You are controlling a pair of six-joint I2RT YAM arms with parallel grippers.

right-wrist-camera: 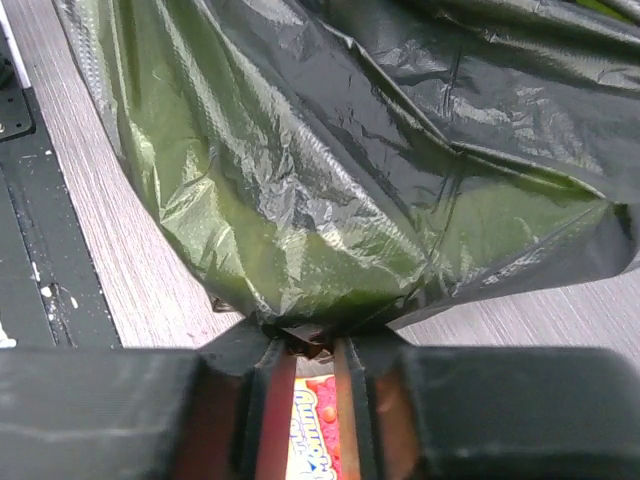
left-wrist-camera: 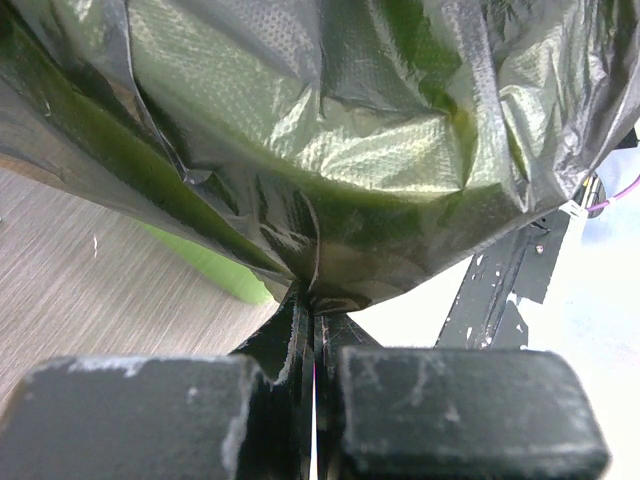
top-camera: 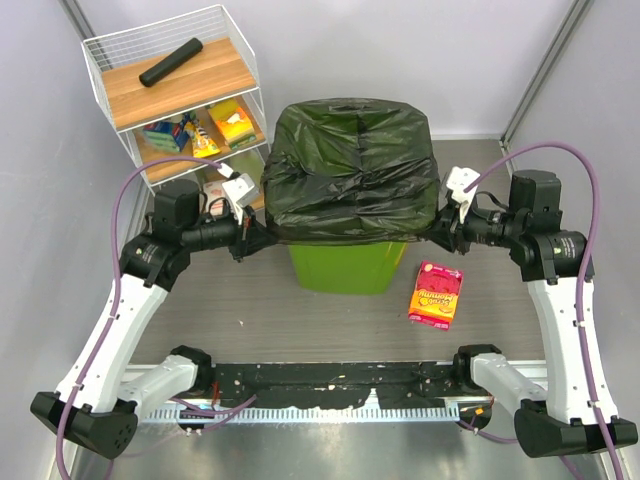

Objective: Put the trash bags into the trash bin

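On the grey wood-grain table (top-camera: 250, 310), the trash bag (top-camera: 352, 165), thin crinkled glossy black film, drapes over the lime-green trash bin (top-camera: 345, 268), stretched between the jaws. The left gripper (top-camera: 248, 239) clamps one hem tight. The right gripper (top-camera: 439, 234) pinches the opposite hem, jaws narrow. Overpulling could tear the film or tip the tapered bin.

The trash bag (top-camera: 352, 170) is thin black plastic film, glossy and much crinkled, with a fine embossed grain where it is stretched; green shows through it. The trash bin (top-camera: 345, 268) is smooth lime-green plastic. The table (top-camera: 250, 310) has a matt grey wood-grain surface. At its far left corner the rack (top-camera: 100, 60) is white wire with pale wooden boards (top-camera: 190, 85). The left gripper (left-wrist-camera: 315, 315) has matt black fingers (left-wrist-camera: 470, 410), scuffed pale.
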